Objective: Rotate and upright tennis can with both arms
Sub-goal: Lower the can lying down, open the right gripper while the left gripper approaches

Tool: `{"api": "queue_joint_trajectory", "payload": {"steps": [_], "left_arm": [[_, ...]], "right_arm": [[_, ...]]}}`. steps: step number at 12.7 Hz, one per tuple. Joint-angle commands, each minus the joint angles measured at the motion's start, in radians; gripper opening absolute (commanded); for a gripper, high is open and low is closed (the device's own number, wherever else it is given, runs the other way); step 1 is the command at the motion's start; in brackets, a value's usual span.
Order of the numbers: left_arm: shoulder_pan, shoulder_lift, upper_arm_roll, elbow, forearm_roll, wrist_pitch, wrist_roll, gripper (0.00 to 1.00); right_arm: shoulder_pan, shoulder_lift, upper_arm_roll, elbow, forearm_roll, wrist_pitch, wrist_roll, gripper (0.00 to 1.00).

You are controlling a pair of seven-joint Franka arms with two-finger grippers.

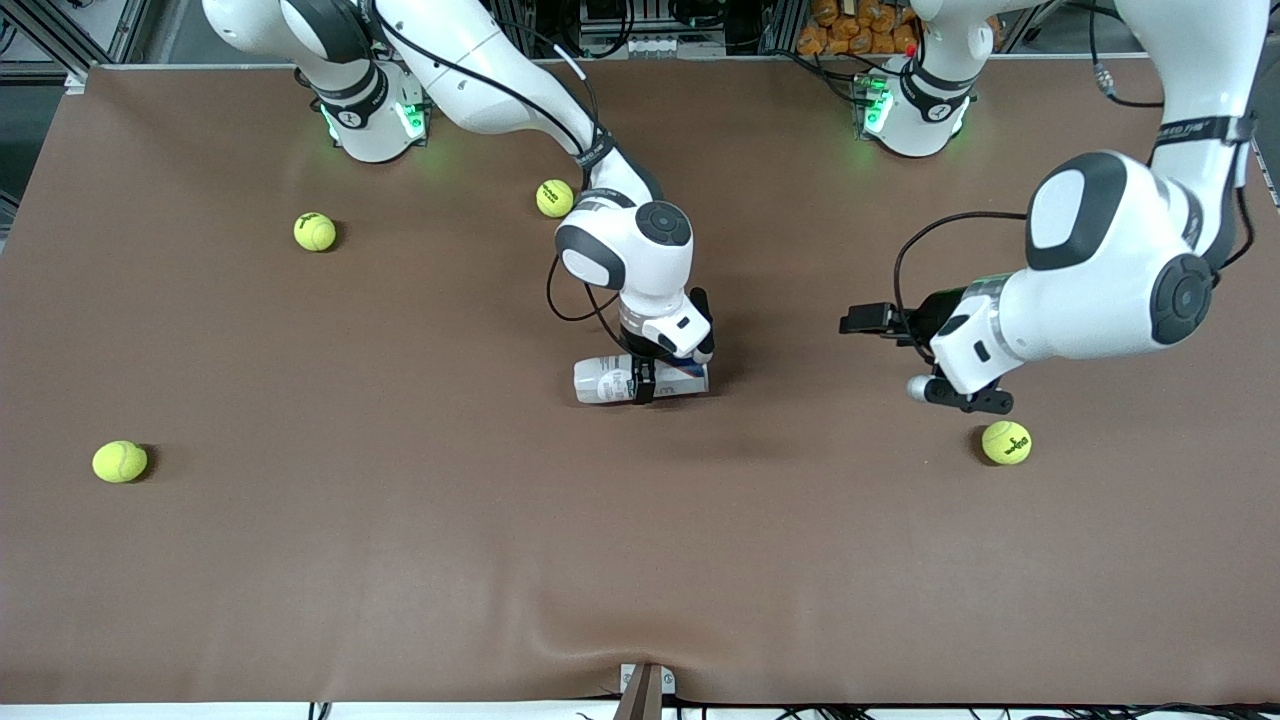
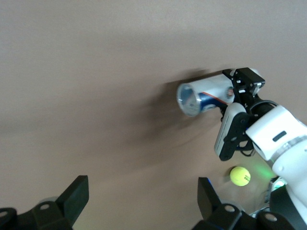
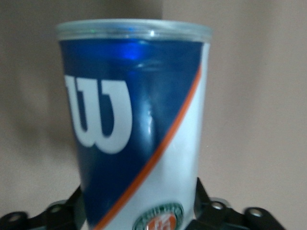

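Tennis can (image 1: 640, 379) lying, between right jaws

Front view: high across the desk (image 1: 300, 560), facing both arm bases, covering the whole top. Left wrist view: low over the desk, looking past its own fingers (image 2: 76, 196) toward the tennis can (image 2: 206, 93). Right wrist view: pressed close against that same can (image 3: 139, 129), also visible from the front.

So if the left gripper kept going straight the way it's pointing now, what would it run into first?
Probably the bare table top beside the navy and white cylindrical tennis can lying on its side on the brown table, with the right gripper around it. The open left gripper faces that way; depth is uncertain.
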Motion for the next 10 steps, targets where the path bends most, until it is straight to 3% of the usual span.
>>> {"api": "queue_joint_trajectory", "payload": {"steps": [1, 5, 8, 10], "left_arm": [[0.01, 0.016, -0.005, -0.069, -0.113, 0.09, -0.006, 1.0], [0.004, 0.057, -0.007, -0.149, -0.273, 0.199, 0.002, 1.0], [-0.016, 0.11, -0.008, -0.183, -0.425, 0.284, 0.037, 1.0], [-0.043, 0.157, -0.008, -0.187, -0.51, 0.351, 0.083, 1.0]], "right_arm": [[0.001, -0.031, 0.007, 0.015, -0.024, -0.016, 0.019, 1.0], [0.013, -0.146, 0.01, 0.013, -0.012, -0.151, 0.037, 1.0], [0.009, -0.26, 0.007, 0.013, -0.012, -0.278, 0.181, 1.0], [-0.057, -0.314, 0.004, 0.012, -0.01, -0.308, 0.183, 1.0]]}}
